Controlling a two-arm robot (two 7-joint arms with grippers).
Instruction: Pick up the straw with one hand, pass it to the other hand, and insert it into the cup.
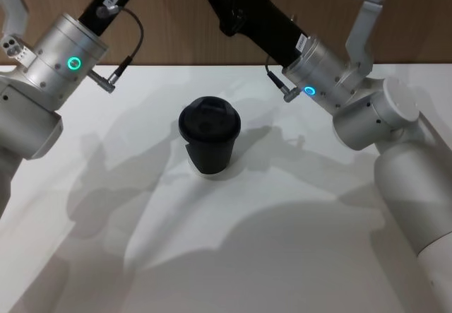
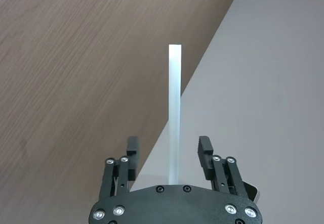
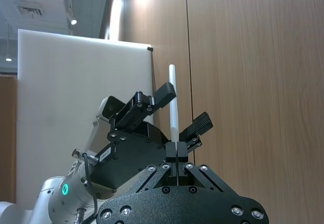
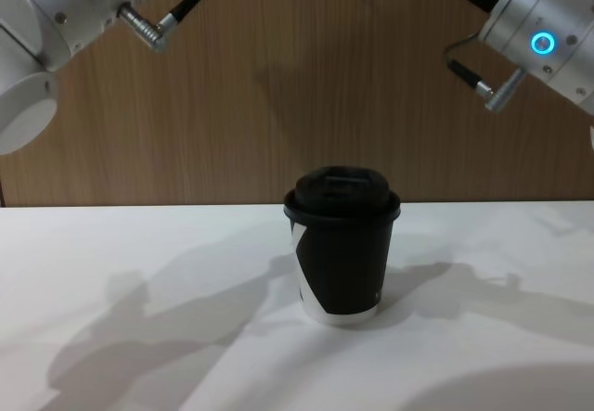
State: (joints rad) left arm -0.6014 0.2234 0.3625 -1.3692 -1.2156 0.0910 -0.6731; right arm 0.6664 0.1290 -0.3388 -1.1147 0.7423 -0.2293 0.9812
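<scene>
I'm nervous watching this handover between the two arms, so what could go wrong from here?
The right gripper alone pinches the straw near its end. The left gripper has open fingers either side, so an early release would likely drop it. The cup is lidded, so a tilted straw could miss the opening or nudge it.

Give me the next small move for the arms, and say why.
Probably close the left gripper on the straw. Its fingers stand open on either side without touching, while the right gripper is shut on the straw's end, so the left looks ready to take it over.
</scene>
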